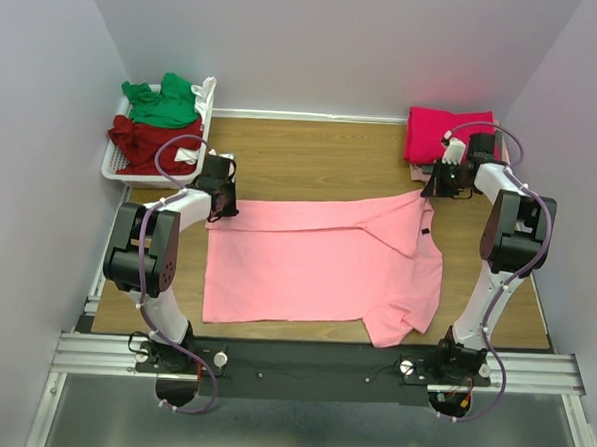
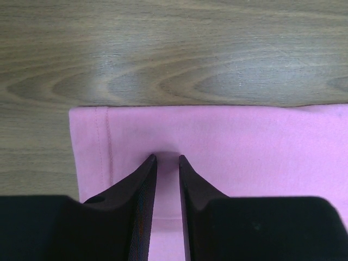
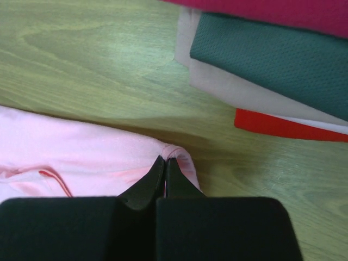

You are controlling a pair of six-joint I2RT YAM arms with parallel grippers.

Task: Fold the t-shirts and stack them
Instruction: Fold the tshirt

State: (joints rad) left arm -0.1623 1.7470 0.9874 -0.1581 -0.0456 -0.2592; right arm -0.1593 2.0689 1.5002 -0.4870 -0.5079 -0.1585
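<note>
pink t-shirt [image 1: 316, 270] spread half-folded mid-table; magenta one [image 1: 445, 134] folded on far-right stack.

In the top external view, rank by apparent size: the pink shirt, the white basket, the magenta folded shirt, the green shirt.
1. pink shirt, by far the largest
2. white basket
3. magenta folded shirt
4. green shirt, though bunched up, so close to the magenta one

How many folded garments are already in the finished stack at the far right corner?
4 layers show in the right wrist view: magenta on top, then dark green, beige-grey and red at the bottom. More could be hidden between them.
</note>
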